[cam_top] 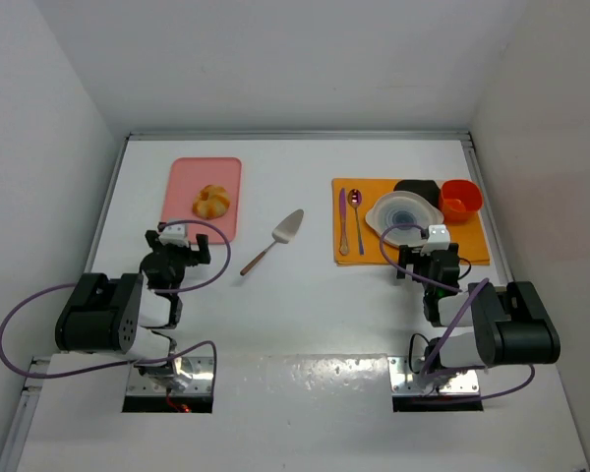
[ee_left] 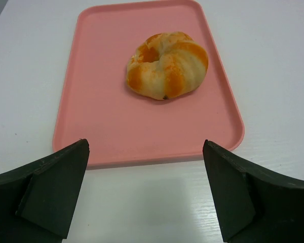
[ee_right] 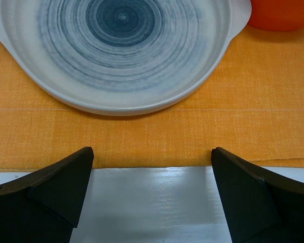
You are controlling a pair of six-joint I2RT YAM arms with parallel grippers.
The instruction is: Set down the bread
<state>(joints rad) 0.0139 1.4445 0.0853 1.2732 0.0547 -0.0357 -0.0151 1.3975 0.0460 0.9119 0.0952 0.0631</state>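
The bread (cam_top: pixel 211 201), a small round golden-yellow bun with paler lines, lies on a pink tray (cam_top: pixel 187 177) at the back left; in the left wrist view the bread (ee_left: pixel 166 64) sits in the far half of the pink tray (ee_left: pixel 101 126). My left gripper (cam_top: pixel 177 239) (ee_left: pixel 146 174) is open and empty, just short of the tray's near edge. A white bowl with a blue spiral (cam_top: pixel 405 212) (ee_right: pixel 116 45) rests on an orange mat (cam_top: pixel 354 251) (ee_right: pixel 142 136). My right gripper (cam_top: pixel 429 244) (ee_right: pixel 152 177) is open and empty at the mat's near edge.
A cake server (cam_top: pixel 272 241) lies on the table between tray and mat. Two spoons (cam_top: pixel 349 218) lie on the mat's left side. A black container (cam_top: pixel 419 187) and an orange cup (cam_top: pixel 460 199) (ee_right: pixel 281 14) stand behind the bowl. White walls enclose the table.
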